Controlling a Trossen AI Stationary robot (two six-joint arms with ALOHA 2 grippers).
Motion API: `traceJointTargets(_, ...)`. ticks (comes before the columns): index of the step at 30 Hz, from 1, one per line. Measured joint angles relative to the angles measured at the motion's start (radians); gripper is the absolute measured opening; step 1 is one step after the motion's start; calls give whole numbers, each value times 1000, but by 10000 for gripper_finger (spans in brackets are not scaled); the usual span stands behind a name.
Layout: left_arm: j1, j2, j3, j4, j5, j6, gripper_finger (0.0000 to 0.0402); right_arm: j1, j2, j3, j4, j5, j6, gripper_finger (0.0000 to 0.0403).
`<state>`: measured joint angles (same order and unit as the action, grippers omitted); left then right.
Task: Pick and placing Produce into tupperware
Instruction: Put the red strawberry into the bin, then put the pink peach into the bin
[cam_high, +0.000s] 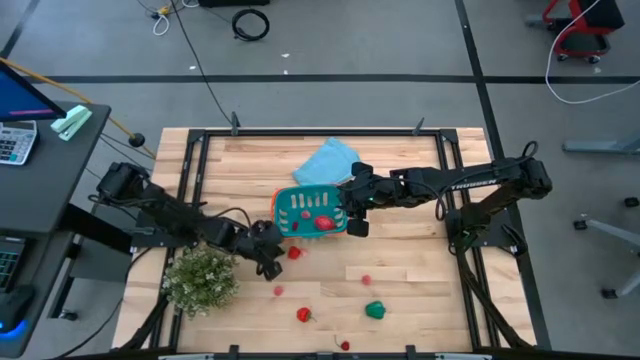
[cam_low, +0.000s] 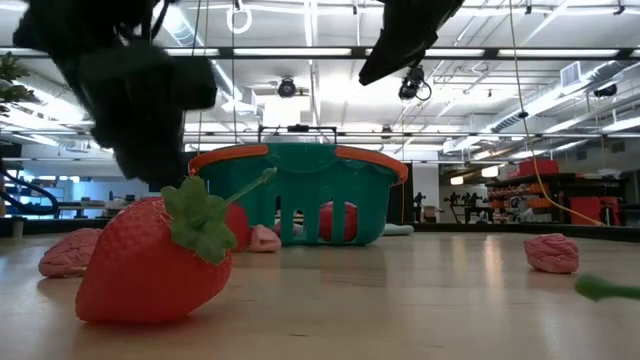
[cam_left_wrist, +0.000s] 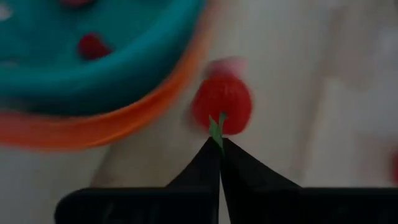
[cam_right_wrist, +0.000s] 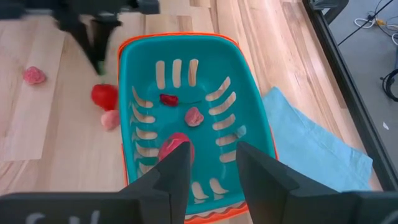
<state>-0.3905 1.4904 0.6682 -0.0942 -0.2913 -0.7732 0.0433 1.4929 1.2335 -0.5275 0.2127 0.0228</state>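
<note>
Strawberry (cam_left_wrist: 222, 104) just beside the basket (cam_left_wrist: 93, 87), pinched by its green stem in the left hand (cam_left_wrist: 219, 146), should be lifted slowly over the orange rim, lest that thin grip slip.

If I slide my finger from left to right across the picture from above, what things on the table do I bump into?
potted plant → left gripper → strawberry → teal basket → right gripper → green piece

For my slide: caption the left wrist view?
Left claw shut on strawberry's green stem beside the basket.
</note>
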Motion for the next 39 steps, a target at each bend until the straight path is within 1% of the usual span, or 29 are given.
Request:
traceJointTargets(4,-47,-11,93,-62,-1,16,7,0,0,0,0,0,0,138)
traceJointTargets(6,-66,-18,154,-117,-11,62,6,0,0,0,0,0,0,138)
traceJointTargets(8,-79,-25,225,-203,-58,126,5,0,0,0,1,0,-6,138)
traceJointTargets(11,-71,-26,336,-394,-185,202,7,0,0,0,4,10,-21,138)
traceJointTargets(13,-47,-26,396,-521,-256,235,5,0,0,0,3,25,-20,138)
traceJointTargets(15,-6,-26,429,-605,-296,259,5,0,0,0,0,33,-12,138)
traceJointTargets(17,45,-26,440,-644,-308,301,6,0,0,0,1,40,-6,138)
traceJointTargets(19,99,-25,438,-635,-298,369,10,0,0,0,1,41,-1,138)
traceJointTargets(22,178,-15,418,-604,-231,447,12,0,0,0,1,42,-1,138)
traceJointTargets(25,245,-15,398,-572,-158,469,14,0,0,0,0,42,-1,138)
traceJointTargets(27,276,-15,390,-577,-121,471,22,0,0,0,-4,41,-1,138)
traceJointTargets(31,302,-15,388,-575,-68,471,61,0,0,0,-6,41,0,138)
traceJointTargets(36,293,-15,388,-569,-66,472,121,0,0,0,-6,41,0,138)
traceJointTargets(39,273,-15,388,-557,-49,473,150,0,0,0,-5,42,0,138)
